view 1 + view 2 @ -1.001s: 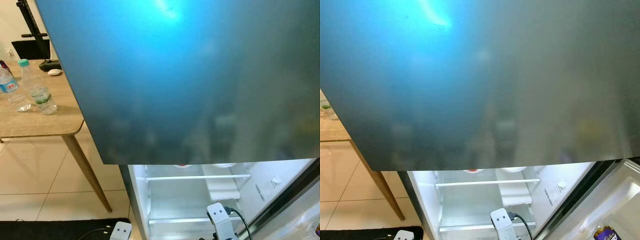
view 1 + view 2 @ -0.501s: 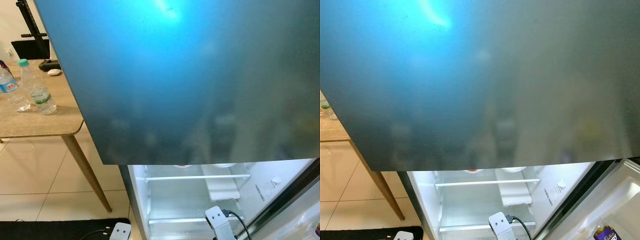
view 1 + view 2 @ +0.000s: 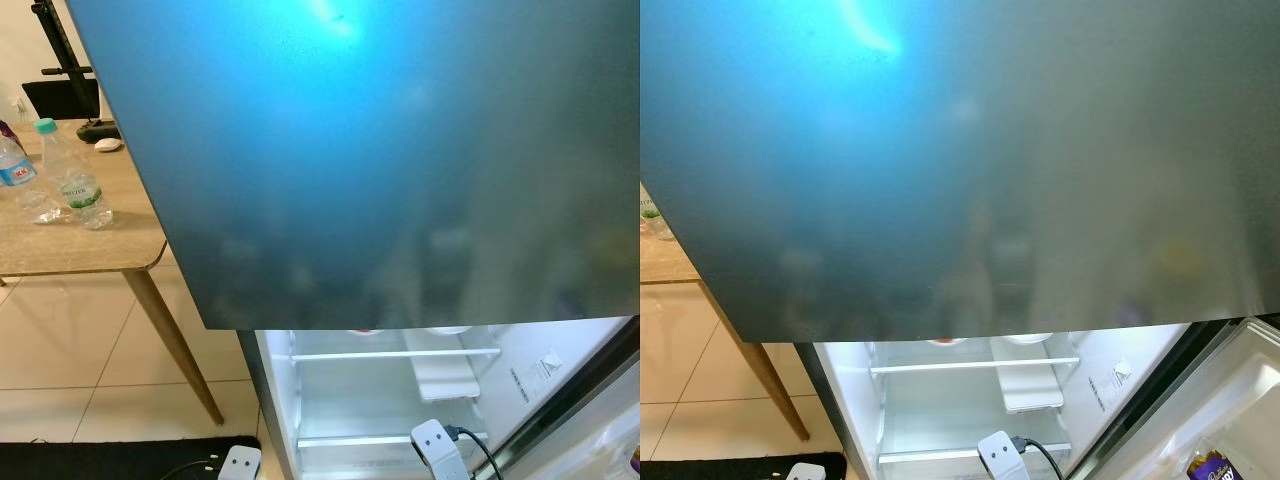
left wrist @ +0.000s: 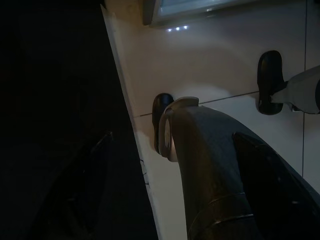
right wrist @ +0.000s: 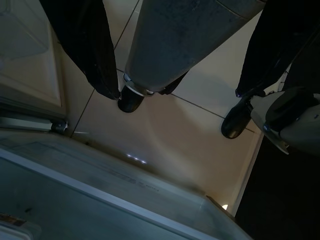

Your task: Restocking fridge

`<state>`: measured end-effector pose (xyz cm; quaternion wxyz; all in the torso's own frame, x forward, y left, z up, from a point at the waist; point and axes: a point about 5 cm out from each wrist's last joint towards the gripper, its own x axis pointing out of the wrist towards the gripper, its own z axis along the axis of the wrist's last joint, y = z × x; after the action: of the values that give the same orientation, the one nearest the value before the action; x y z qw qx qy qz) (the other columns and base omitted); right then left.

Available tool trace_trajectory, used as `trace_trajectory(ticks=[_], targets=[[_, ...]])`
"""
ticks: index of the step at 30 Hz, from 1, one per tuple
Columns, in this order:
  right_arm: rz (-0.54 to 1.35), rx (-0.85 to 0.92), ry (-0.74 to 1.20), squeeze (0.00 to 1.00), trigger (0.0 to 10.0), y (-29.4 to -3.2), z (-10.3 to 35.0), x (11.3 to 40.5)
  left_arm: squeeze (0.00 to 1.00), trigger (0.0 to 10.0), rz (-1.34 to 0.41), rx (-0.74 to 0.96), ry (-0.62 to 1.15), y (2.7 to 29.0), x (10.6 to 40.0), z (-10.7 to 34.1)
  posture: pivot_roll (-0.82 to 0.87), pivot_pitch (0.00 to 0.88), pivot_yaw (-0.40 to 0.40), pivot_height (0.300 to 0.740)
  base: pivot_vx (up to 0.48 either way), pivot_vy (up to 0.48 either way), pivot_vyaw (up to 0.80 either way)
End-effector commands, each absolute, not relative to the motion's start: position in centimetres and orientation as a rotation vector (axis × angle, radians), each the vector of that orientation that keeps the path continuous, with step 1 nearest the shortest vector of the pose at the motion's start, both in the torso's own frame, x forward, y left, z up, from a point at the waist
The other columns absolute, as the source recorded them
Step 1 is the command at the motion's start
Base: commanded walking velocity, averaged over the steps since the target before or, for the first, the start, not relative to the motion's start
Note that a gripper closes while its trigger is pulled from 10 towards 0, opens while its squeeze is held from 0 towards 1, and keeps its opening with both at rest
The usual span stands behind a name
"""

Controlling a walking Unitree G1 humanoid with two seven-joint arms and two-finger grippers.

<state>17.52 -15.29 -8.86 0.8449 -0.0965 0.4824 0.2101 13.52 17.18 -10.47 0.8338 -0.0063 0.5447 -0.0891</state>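
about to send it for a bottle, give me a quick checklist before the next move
1. Fridge open: ok, the lit shelves show below the closed upper door.
2. Shelf room: ok, the shelf looks mostly bare.
3. Bottles ready: ok, upright on the table.
4. Left gripper free: ok, open, nothing held.
5. Right gripper free: ok, open, nothing held, hanging over the floor.

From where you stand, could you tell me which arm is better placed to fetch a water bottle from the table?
Probably left: the bottles stand on the table on the left arm's side; the right arm hangs before the open fridge.
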Motion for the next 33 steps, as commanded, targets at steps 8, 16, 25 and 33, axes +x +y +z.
trace_trajectory(ticks=[8,16,25,33], targets=[[0.446,-0.203,1.035,0.0,10.0,-15.3,-9.02,17.19,0.0,10.0,-0.191,-0.023,1.171,16.91,13.14,-10.62,0.03,0.0,-0.015,0.74,0.0,0.0,0.0],[0.443,-0.199,1.035,0.0,10.0,-15.28,-9.03,17.19,0.0,10.0,-0.191,-0.02,1.172,16.94,13.13,-10.63,0.03,0.0,-0.013,0.74,0.0,0.0,0.0],[0.444,-0.2,1.036,0.0,10.0,-15.31,-9.03,17.19,0.0,10.0,-0.19,-0.021,1.173,16.89,13.14,-10.63,0.03,0.0,-0.012,0.74,0.0,0.0,0.0],[0.444,-0.2,1.036,0.0,10.0,-15.31,-9.01,17.23,0.0,10.0,-0.19,-0.021,1.172,16.89,13.21,-10.61,0.03,0.0,-0.013,0.74,0.0,0.0,0.0]])
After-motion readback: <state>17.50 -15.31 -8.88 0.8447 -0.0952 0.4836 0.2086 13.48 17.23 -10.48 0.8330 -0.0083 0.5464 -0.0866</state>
